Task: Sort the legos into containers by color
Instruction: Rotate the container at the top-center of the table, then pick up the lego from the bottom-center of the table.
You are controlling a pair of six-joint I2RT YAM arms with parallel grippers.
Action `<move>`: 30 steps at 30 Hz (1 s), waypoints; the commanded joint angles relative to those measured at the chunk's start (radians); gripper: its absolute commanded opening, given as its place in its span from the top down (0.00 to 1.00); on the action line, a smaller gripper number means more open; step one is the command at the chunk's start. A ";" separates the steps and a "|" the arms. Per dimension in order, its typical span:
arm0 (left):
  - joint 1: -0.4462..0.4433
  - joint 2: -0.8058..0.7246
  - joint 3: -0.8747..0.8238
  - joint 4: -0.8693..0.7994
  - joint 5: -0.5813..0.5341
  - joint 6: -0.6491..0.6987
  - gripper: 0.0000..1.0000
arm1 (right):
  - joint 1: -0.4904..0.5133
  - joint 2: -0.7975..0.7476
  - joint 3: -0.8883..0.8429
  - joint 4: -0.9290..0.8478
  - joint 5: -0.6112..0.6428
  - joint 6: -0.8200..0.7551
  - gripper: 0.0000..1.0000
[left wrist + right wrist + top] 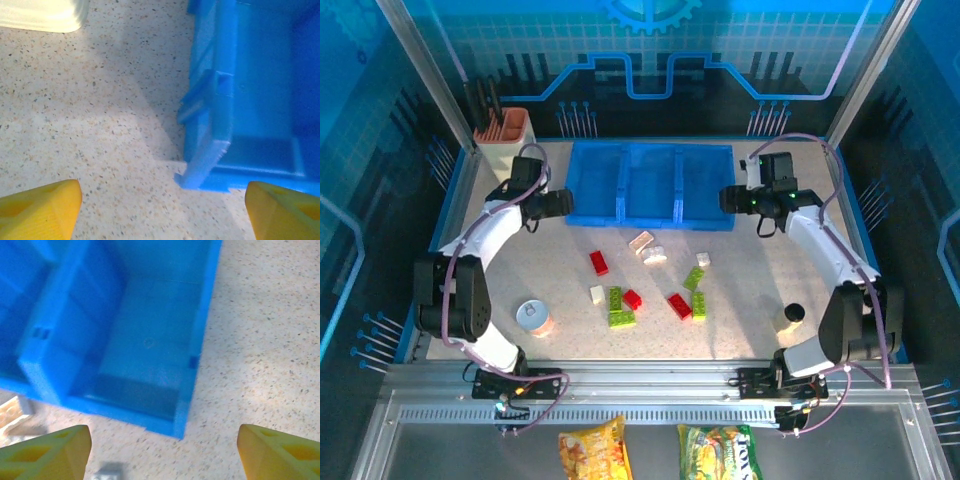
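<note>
Our left end effector (566,205) and right end effector (725,198) hang released, empty, beside the tray (650,180) at the tabletop's (770,280) far edge; we should take an isolated lego (598,263) first, jaws square.

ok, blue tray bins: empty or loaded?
Empty. From above, all three bins of the blue tray show bare floors; the bricks all lie on the table in front of it.

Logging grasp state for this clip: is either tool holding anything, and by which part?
Nothing is held. The left tool and right tool are both open with nothing between their fingers.
</note>
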 commanded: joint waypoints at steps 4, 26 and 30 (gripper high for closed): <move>0.010 -0.089 0.055 -0.178 0.130 -0.023 0.14 | 0.157 -0.042 0.021 -0.218 0.025 0.043 0.27; 0.064 -0.303 -0.089 -0.162 0.234 0.058 0.16 | 0.800 0.250 0.119 -0.287 0.097 0.022 0.41; 0.068 -0.319 -0.097 -0.138 0.222 0.059 0.15 | 0.851 0.310 0.147 -0.286 0.099 0.044 0.41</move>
